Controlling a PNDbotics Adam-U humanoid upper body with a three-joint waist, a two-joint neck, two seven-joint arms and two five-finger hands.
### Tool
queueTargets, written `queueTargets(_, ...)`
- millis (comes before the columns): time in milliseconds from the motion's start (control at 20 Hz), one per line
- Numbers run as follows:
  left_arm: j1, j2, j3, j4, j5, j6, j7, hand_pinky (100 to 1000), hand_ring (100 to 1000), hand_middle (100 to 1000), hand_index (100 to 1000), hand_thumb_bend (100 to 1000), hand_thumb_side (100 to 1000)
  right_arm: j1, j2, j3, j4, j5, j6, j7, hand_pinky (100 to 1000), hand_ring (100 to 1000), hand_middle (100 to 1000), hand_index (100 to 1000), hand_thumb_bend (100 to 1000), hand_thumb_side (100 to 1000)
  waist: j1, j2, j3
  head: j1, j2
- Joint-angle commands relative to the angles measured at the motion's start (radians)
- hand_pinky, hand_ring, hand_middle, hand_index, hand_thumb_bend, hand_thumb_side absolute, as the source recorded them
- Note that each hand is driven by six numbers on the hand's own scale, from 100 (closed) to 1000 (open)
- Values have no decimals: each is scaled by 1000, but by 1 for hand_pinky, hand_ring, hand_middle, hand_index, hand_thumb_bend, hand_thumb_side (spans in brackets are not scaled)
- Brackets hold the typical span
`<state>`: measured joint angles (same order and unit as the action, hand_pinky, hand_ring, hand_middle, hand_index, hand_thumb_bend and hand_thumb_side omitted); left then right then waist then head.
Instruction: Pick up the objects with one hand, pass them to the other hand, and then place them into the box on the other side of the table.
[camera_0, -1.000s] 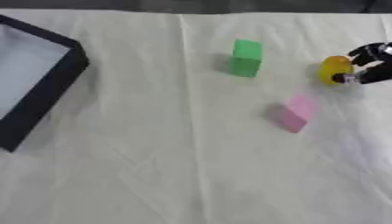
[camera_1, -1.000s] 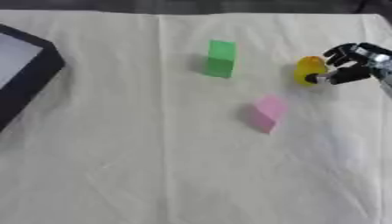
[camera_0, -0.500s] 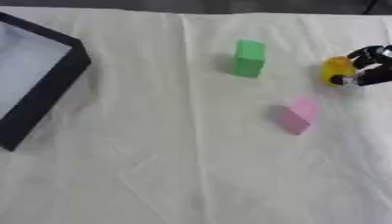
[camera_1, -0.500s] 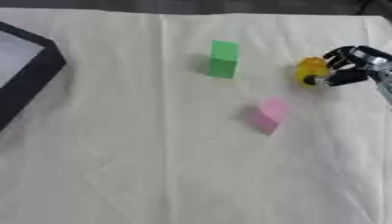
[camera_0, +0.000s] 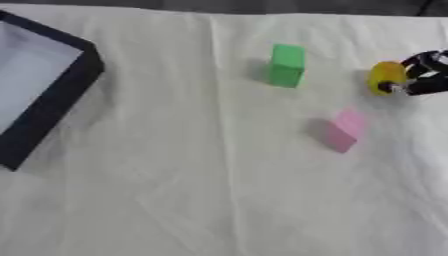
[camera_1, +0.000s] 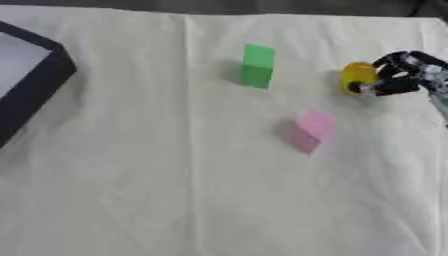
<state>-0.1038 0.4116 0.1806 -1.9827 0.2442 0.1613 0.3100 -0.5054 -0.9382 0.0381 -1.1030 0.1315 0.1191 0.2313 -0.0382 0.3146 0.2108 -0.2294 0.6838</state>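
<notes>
Right hand (camera_1: 404, 74) partly cut off at edge, fingers curled around one yellow object (camera_1: 356, 77), one green block (camera_1: 257, 65), one pink block (camera_1: 311, 129), box (camera_0: 54, 93) cropped.

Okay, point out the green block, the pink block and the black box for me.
green block (camera_0: 286, 65), left eye view, on its front face.
pink block (camera_0: 345, 130), left eye view, on the middle of its lit side.
black box (camera_0: 61, 90), left eye view, on its dark right wall.
</notes>
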Motion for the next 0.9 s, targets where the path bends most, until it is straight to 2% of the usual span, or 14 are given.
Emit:
queueTargets(50, -6, 15, 3, -17, -8, 2, -2, 851, 620, 673, 801, 100, 804, 1, -22, 2, -10, -10, 3, 6, 712, 761, 480, 661, 463, 266, 4, -14, -2, 5, 0)
queueTargets(250, -4, 15, 4, -17, -7, 1, -2, 852, 620, 674, 801, 100, 805, 7, -23, 5, -20, -26, 4, 30, 700, 737, 439, 618, 399, 100, 4, -17, -4, 7, 4)
queueTargets(550, 0, 13, 5, -17, -7, 5, 0, 853, 620, 674, 801, 100, 806, 20, -19, 3, -35, -65, -2, 44, 665, 748, 406, 589, 394, 100, 2, -19, -7, 15, 5)
queueTargets(900, 3, 15, 5, -17, -6, 6, 0, 854, 620, 674, 800, 100, 805, 43, -24, -5, -69, -126, 5, -9, 603, 728, 354, 539, 394, 100, 1, -26, -15, 24, 10)
